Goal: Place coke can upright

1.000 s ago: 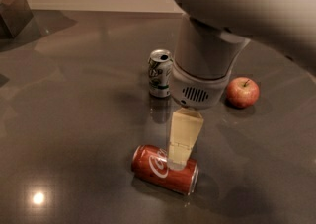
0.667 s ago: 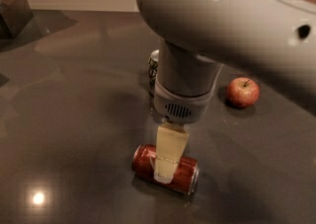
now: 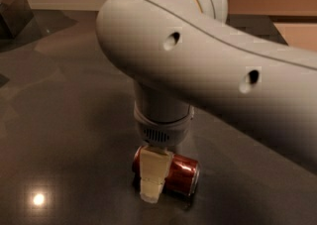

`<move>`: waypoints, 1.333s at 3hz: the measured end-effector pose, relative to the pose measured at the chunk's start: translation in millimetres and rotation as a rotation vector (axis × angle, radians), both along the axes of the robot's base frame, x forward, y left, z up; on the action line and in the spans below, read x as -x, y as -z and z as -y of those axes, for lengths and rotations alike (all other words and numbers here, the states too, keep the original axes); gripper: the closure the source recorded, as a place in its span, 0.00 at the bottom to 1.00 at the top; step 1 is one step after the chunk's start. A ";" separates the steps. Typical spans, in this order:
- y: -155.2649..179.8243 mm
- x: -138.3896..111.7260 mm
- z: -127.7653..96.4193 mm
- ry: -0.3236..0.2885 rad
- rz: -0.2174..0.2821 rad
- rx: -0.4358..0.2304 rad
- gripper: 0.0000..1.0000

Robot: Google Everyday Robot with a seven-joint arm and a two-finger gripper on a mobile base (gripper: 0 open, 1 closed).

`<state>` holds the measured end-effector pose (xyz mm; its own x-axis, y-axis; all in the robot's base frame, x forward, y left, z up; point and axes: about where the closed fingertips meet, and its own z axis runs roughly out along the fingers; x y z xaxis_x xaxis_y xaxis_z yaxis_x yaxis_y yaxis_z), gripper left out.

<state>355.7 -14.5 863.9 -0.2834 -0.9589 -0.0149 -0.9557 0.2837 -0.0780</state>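
The coke can (image 3: 181, 170) is red with a silver end and lies on its side on the dark table (image 3: 74, 120), near the front centre. My gripper (image 3: 154, 179) points straight down from the big white arm (image 3: 198, 60) and sits low over the left half of the can, still above the table. Its cream-coloured front part covers that portion of the can.
A dark angular object (image 3: 14, 15) stands at the far left back of the table. A bright light reflection (image 3: 38, 199) shows on the table at the front left. The arm fills the upper right and hides whatever stands behind it.
The gripper has come down toward the can's left half, still above the table. The arm now covers the white-and-green can and the apple seen earlier.
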 end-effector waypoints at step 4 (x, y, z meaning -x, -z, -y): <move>26.4 1.2 -8.4 0.001 -0.058 0.053 0.45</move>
